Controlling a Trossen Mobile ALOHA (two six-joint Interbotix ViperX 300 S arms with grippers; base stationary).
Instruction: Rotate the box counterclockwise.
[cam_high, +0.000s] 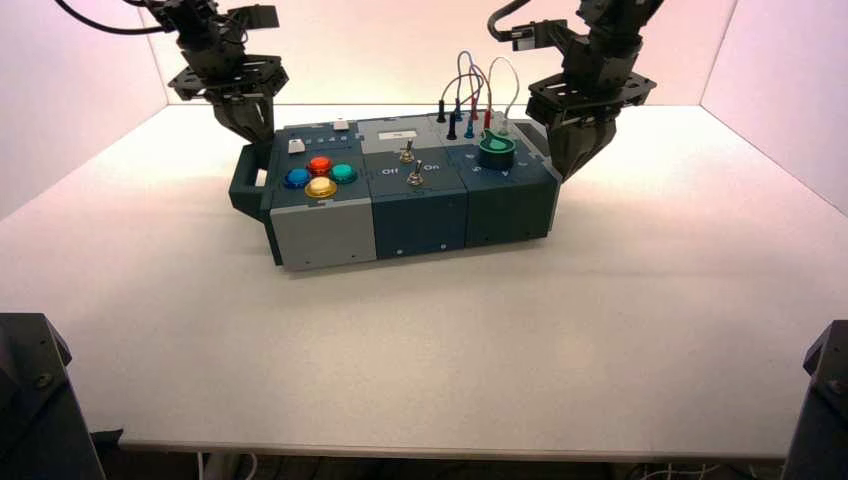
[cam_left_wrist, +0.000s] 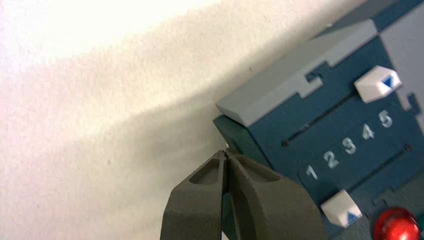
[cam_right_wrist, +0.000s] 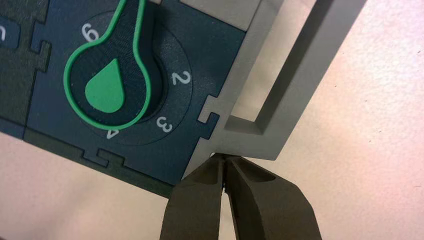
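Observation:
The box (cam_high: 420, 210) lies mid-table, slightly turned, with its dark handle (cam_high: 245, 185) at the left end. My left gripper (cam_high: 255, 135) is shut, and its tips (cam_left_wrist: 226, 154) touch the box's (cam_left_wrist: 320, 130) rear left corner beside the numbered slider tracks. My right gripper (cam_high: 568, 172) is also shut. Its tips (cam_right_wrist: 223, 157) press against the corner of the grey end handle (cam_right_wrist: 295, 95), close to the green knob (cam_right_wrist: 107, 75). Neither gripper holds anything.
Looped plug wires (cam_high: 475, 90) rise from the box's rear right. Coloured round buttons (cam_high: 319, 175) and two toggle switches (cam_high: 410, 165) sit on top. White walls enclose the table (cam_high: 420, 360) at the back and sides. Dark arm bases (cam_high: 30, 400) stand at the front corners.

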